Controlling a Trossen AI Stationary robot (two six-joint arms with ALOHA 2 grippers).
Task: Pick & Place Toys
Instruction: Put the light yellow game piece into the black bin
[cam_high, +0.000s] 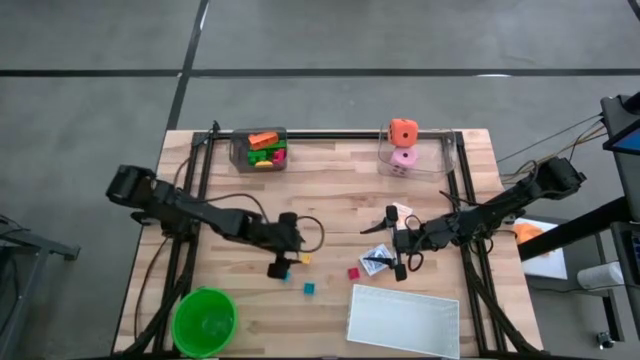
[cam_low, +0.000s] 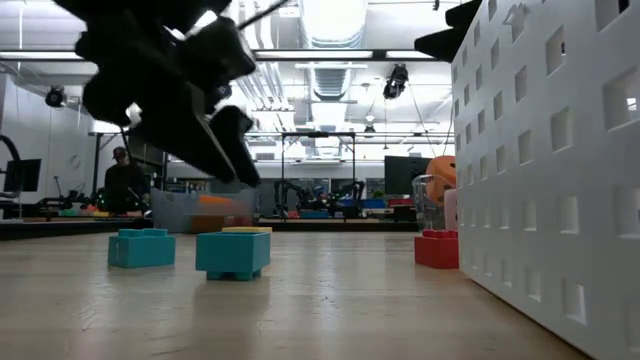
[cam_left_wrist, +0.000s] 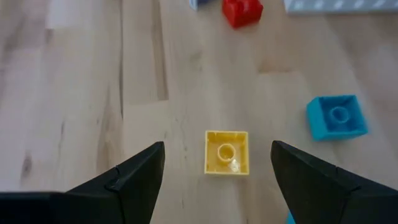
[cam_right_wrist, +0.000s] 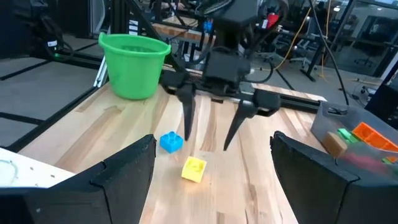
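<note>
The yellow cube lies hollow side up on the bench, squarish with no long axis. The left end effector hangs wide open just above it, holding nothing. The right end effector is also wide and empty.

Bright overhead ceiling lights; the near left hand looks perhaps blurred.

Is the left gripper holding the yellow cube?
No, the left gripper is open, and the yellow cube lies untouched between its fingers.

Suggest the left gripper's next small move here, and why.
Probably lower straight down and close on the yellow cube. The left gripper hangs open above the table, and its wrist view shows the cube lying between its fingers, untouched, with a teal cube off to one side.
</note>
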